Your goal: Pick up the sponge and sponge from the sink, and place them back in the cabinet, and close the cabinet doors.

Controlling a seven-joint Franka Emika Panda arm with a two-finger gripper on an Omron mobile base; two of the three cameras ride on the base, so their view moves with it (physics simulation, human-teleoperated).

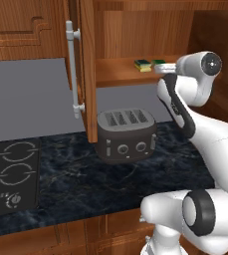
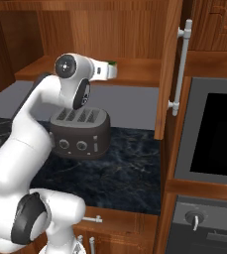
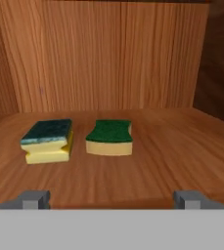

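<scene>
Two sponges lie side by side on the wooden shelf (image 3: 182, 146) of the cabinet (image 1: 135, 30), green face up over a yellow body. In the hand view the left sponge (image 3: 48, 140) has a duller blue-green top and sits slightly askew, and the right sponge (image 3: 109, 137) has a bright green top; they are close together but apart, with a strip of bare shelf between them. Both rest a little in front of the cabinet's back wall. From the left base view the left sponge (image 1: 143, 64) shows about midway back on the shelf, with the other sponge (image 1: 159, 63) just beside it, partly behind the arm.

The gripper (image 3: 111, 199) hangs in front of the shelf edge, facing the sponges, its two fingertips (image 3: 35, 198) spread wide apart with nothing between them. Neither tip touches a sponge. In the right base view the hand reaches to the shelf's front edge, where a bit of green shows just past it.

The cabinet stands open. Its left door (image 1: 85, 74), with a long silver handle (image 1: 73, 69), swings out over the counter (image 1: 85, 184); the right door (image 2: 168, 69) also stands open, its handle (image 2: 181, 69) facing outward.

Below the shelf a dark four-slot toaster (image 1: 127, 135) sits on the dark marble counter. A black stovetop (image 1: 11, 174) lies to the left, and an oven (image 2: 209, 134) stands to the right.
</scene>
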